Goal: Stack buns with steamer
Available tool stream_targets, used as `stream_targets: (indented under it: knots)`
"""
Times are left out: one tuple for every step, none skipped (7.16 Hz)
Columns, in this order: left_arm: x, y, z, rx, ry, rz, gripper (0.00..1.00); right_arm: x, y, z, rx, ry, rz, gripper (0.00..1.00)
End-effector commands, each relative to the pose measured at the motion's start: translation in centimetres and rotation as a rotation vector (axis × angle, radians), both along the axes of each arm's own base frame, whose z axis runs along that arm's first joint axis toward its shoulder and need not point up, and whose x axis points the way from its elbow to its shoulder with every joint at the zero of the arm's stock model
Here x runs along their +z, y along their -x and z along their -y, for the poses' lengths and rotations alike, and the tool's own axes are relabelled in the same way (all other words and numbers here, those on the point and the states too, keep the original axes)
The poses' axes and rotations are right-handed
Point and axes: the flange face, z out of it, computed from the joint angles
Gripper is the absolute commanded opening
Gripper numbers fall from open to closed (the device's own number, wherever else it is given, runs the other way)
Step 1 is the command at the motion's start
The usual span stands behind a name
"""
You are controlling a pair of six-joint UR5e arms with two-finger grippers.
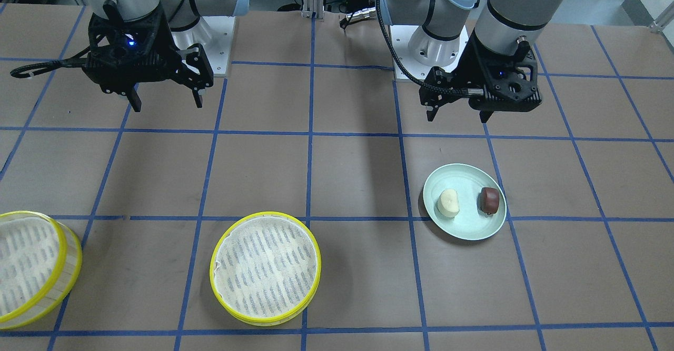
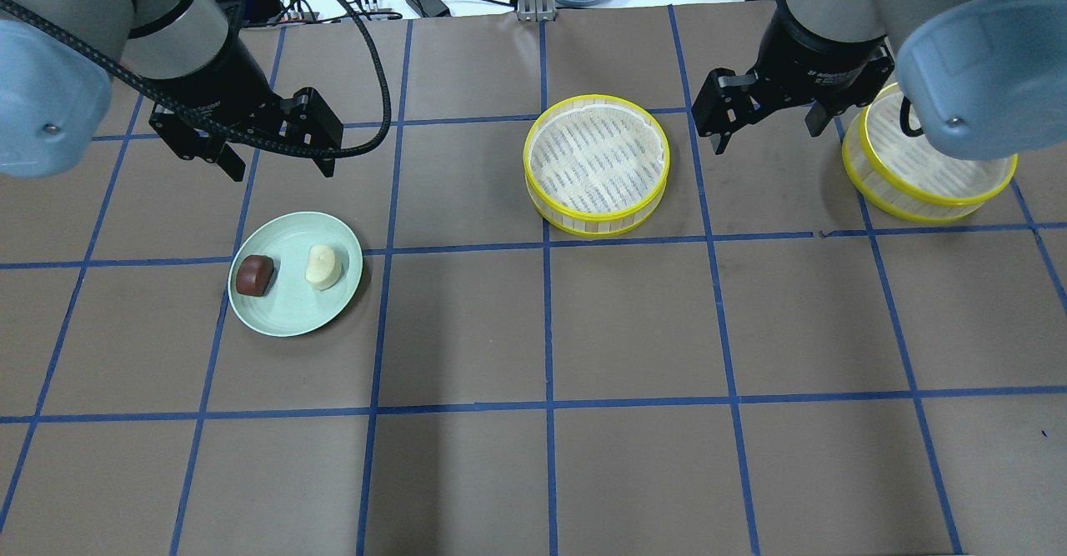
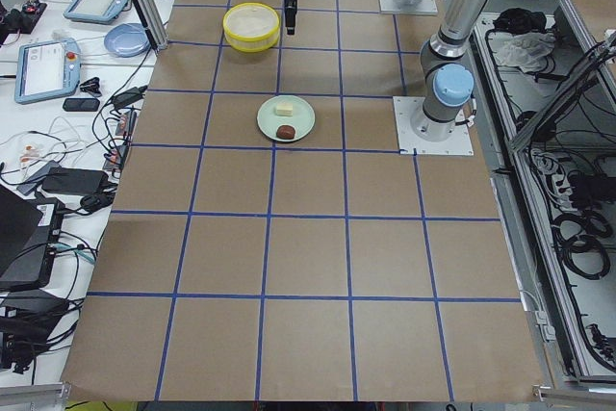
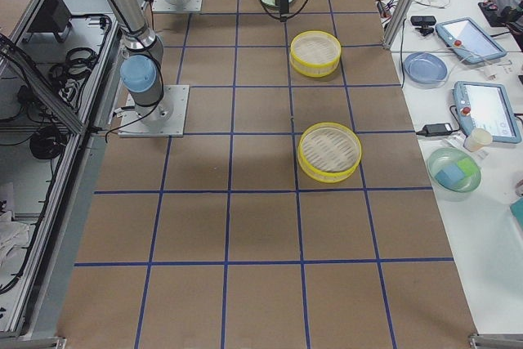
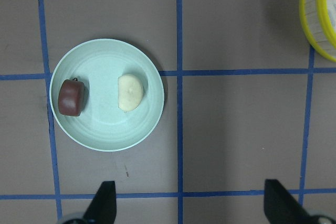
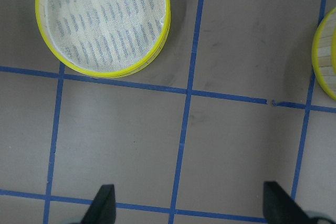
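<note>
A cream-white bun (image 2: 323,266) and a dark reddish-brown bun (image 2: 254,275) lie side by side on a pale green plate (image 2: 292,318). My left gripper (image 2: 281,169) hangs open and empty above the table just beyond the plate. The left wrist view shows both buns (image 5: 129,92) (image 5: 71,97). One yellow-rimmed steamer tray (image 2: 597,164) stands mid-table. A second steamer tray (image 2: 925,181) stands to the right, partly hidden by my right arm. My right gripper (image 2: 765,135) hangs open and empty between the two trays.
Blue tape lines divide the brown table into squares. The arm bases (image 1: 429,51) stand at the robot's edge. A side bench with tablets (image 4: 464,38) and bowls (image 4: 453,171) runs along the table's far side.
</note>
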Motion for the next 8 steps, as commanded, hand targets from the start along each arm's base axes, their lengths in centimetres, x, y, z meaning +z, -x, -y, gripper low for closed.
stream_targets:
  knots:
    - [-0.5,-0.2,0.1,0.001,-0.008,0.001,1.00,0.0,0.0,0.0,0.000,0.000,0.000,1.00]
    - [-0.7,-0.1,0.1,0.000,-0.013,0.002,1.00,0.0,0.0,0.0,0.000,0.000,0.000,1.00]
    - [-0.5,-0.2,0.0,0.001,-0.007,0.001,1.00,0.0,0.0,0.0,0.000,0.000,0.000,1.00]
    - [-0.4,-0.2,0.0,0.001,-0.002,0.001,1.00,0.0,0.0,0.0,0.000,0.000,0.000,1.00]
    - [-0.1,-0.2,-0.1,0.000,0.007,0.000,1.00,0.0,0.0,0.0,0.000,0.000,0.000,1.00]
    - [-1.3,-0.7,0.5,-0.017,-0.020,0.002,1.00,0.0,0.0,0.0,0.000,0.000,0.000,1.00]
    - [-3.8,-4.0,2.1,-0.010,-0.062,0.006,1.00,0.0,0.0,0.0,0.000,0.000,0.000,1.00]
    - [-6.5,-6.9,3.3,0.001,-0.068,-0.002,1.00,-0.1,0.2,0.1,-0.001,-0.002,0.000,1.00]
